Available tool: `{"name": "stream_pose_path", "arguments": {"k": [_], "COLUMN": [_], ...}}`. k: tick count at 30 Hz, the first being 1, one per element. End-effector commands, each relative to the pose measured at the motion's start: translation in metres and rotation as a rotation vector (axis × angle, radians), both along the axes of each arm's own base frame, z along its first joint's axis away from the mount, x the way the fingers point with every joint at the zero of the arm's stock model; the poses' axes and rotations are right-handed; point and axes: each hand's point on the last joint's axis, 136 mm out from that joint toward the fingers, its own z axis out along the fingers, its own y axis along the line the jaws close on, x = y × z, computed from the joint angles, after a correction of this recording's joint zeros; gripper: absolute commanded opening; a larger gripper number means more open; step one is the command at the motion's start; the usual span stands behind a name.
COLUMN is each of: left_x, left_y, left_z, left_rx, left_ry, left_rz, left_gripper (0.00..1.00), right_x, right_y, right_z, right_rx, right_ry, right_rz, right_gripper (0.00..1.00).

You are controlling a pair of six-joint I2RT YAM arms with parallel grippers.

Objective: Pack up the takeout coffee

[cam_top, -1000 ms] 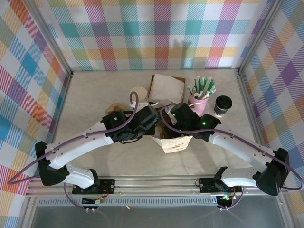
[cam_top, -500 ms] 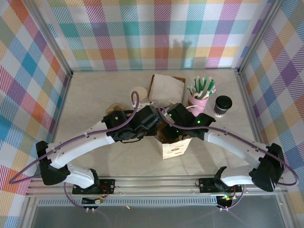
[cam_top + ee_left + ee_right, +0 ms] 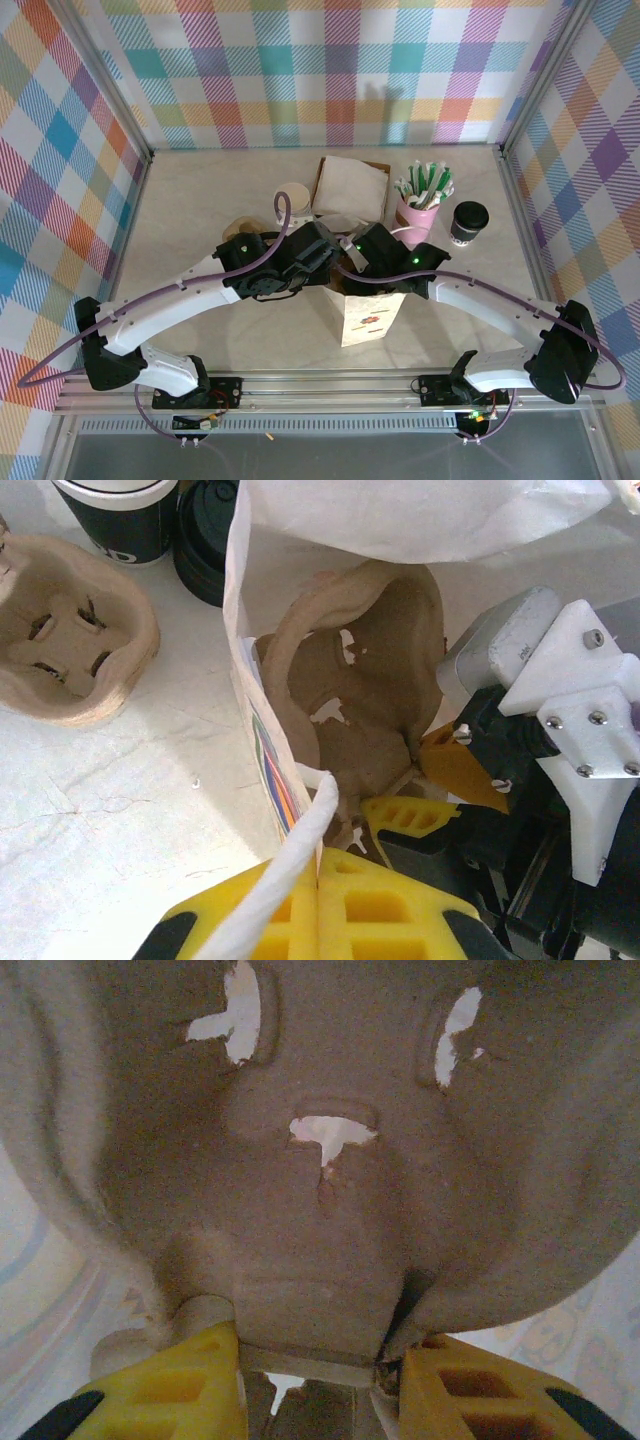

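The takeout coffee (image 3: pixel 468 222), a small dark cup with a black lid, stands at the right of the table, apart from both grippers. A white paper bag (image 3: pixel 368 318) stands upright in the middle. My left gripper (image 3: pixel 318 865) is shut on the bag's near rim, and the white handle lies across its yellow fingers. Inside the bag (image 3: pixel 420 520) hangs a brown pulp cup carrier (image 3: pixel 370 670). My right gripper (image 3: pixel 320 1370) is part open around the edge of this carrier (image 3: pixel 320 1210). From above, both grippers (image 3: pixel 322 258) (image 3: pixel 368 262) meet over the bag's mouth.
A pink cup of sticks (image 3: pixel 425 200) stands just left of the coffee. Behind the bag lies a pile of white paper (image 3: pixel 350 185). A stack of lidless cups (image 3: pixel 292 197) and a second pulp carrier (image 3: pixel 240 230) sit at the back left. Plaid walls enclose the table.
The bag has gone from tilted to upright. My right gripper lowered the pulp carrier into the bag's mouth. The left gripper stayed at the rim.
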Motion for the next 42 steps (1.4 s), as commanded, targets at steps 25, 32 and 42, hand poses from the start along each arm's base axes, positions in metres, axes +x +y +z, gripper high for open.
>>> {"name": "stream_pose_path", "arguments": {"k": [25, 32, 42], "left_x": [-0.002, -0.011, -0.022], "left_y": [-0.008, -0.012, -0.021], "left_z": [0.02, 0.009, 0.006], "left_rx": [0.011, 0.031, 0.02], "left_ry": [-0.019, 0.006, 0.006], "left_rz": [0.033, 0.017, -0.054], "left_gripper": [0.0, 0.0, 0.0], "right_x": [-0.039, -0.031, -0.009], "right_y": [0.005, 0.0, -0.002], "right_z": [0.039, 0.07, 0.086], "right_rx": [0.196, 0.302, 0.328], "right_ry": [-0.036, -0.128, -0.118], "right_rz": [0.191, 0.099, -0.087], "right_gripper": [0.33, 0.33, 0.32]}}
